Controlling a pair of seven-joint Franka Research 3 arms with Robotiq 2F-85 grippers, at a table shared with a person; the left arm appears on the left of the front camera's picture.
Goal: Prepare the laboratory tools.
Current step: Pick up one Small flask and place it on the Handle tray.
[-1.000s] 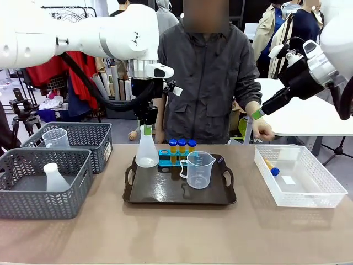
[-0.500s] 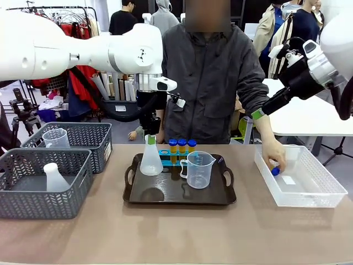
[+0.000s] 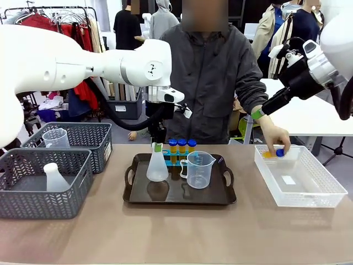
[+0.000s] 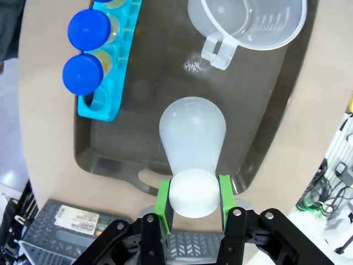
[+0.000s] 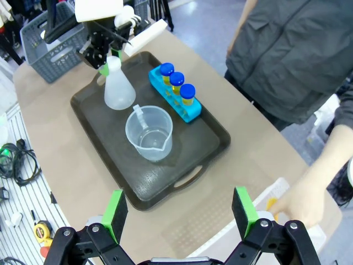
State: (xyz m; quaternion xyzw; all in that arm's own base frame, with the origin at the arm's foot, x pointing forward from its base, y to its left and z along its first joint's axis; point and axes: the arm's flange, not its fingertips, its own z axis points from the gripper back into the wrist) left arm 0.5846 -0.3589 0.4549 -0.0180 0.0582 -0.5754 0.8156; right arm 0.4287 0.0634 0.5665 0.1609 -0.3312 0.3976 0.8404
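My left gripper (image 3: 158, 147) (image 4: 193, 197) is shut on the neck of the translucent white conical flask (image 3: 157, 169) (image 4: 192, 134), which stands upright at or just above the left part of the dark tray (image 3: 165, 193). The clear measuring beaker (image 3: 198, 169) (image 4: 248, 22) sits to its right on the tray. Behind them, three yellow tubes with blue caps (image 3: 182, 144) (image 5: 176, 80) stand in the blue rack (image 4: 105, 83), and one hole is empty. A person's hand (image 3: 274, 141) holds a fourth tube (image 3: 274, 153) over the white basket. My right gripper (image 5: 179, 212) (image 3: 258, 113) hangs high and open, holding nothing.
Two grey baskets (image 3: 33, 187) at the left hold another flask (image 3: 54, 178) and another beaker (image 3: 55, 137). A white mesh basket (image 3: 300, 179) stands at the right. The person stands close behind the tray. The near strip of the table is bare.
My left gripper has carried the flask rightward and lower over the tray. The person's hand reached into the white basket, took the tube and lifted it. The right arm stayed still.
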